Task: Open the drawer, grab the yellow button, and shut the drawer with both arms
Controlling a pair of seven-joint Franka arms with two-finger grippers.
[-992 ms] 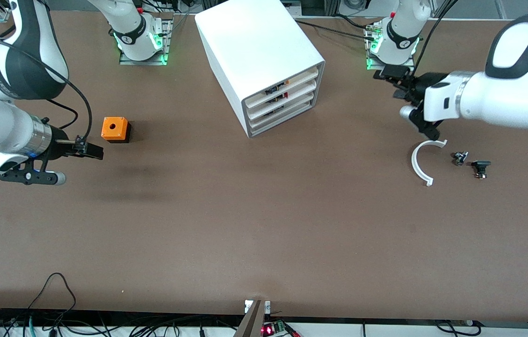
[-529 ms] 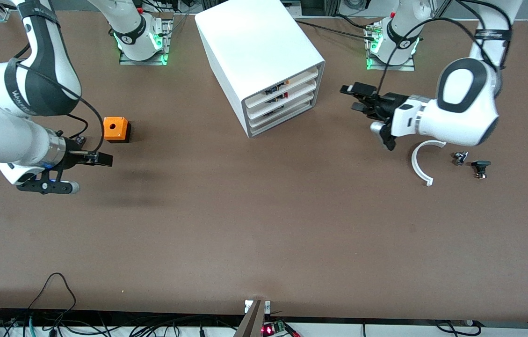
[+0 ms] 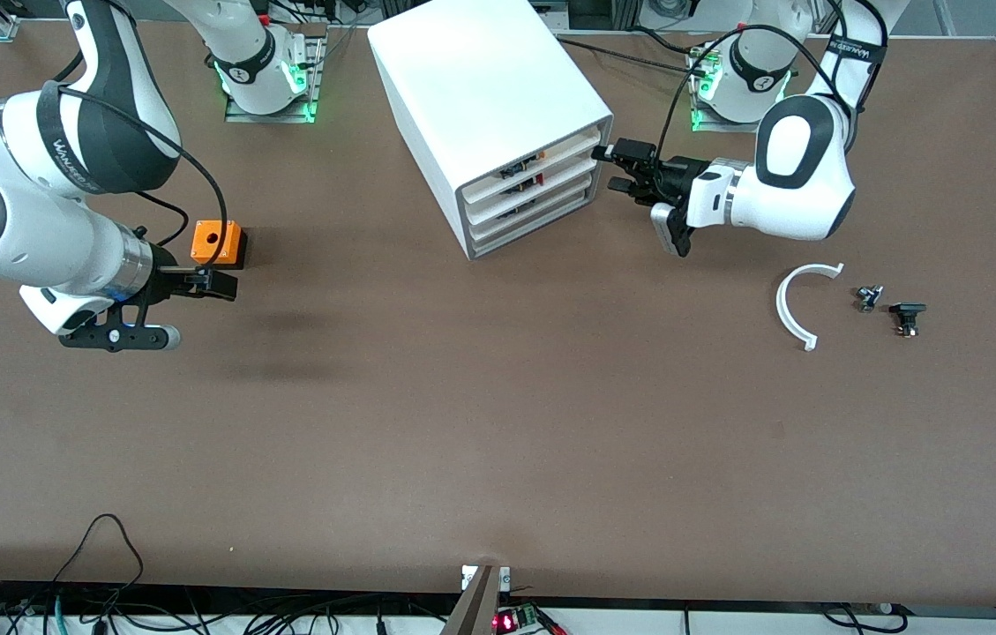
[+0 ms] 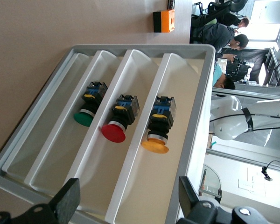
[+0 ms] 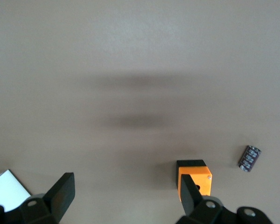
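Note:
The white cabinet [image 3: 480,79] stands at the table's middle, toward the robots' bases. Its uppermost drawer [image 3: 575,141] sits in line with the three lower ones. In the left wrist view that drawer [image 4: 184,98] holds the button [image 4: 157,135], orange-yellow cap on a black-and-blue body. My left gripper [image 3: 617,168] hovers open just in front of the drawers, near the top one. In its wrist view [image 4: 128,205] the jaws stand wide and empty. My right gripper [image 3: 217,287] is open and empty [image 5: 126,200], high over the table beside the orange box [image 3: 217,242].
The two drawers below hold a red-capped button [image 4: 115,128] and a green-capped one [image 4: 86,114]. A white curved strip [image 3: 793,309] and two small black parts [image 3: 868,297] [image 3: 906,317] lie toward the left arm's end. A small black cylinder [image 5: 248,157] lies near the orange box [image 5: 194,179].
My left arm has swung from over the white strip to just in front of the drawers. My right gripper has crept toward the table's middle, beside the orange box.

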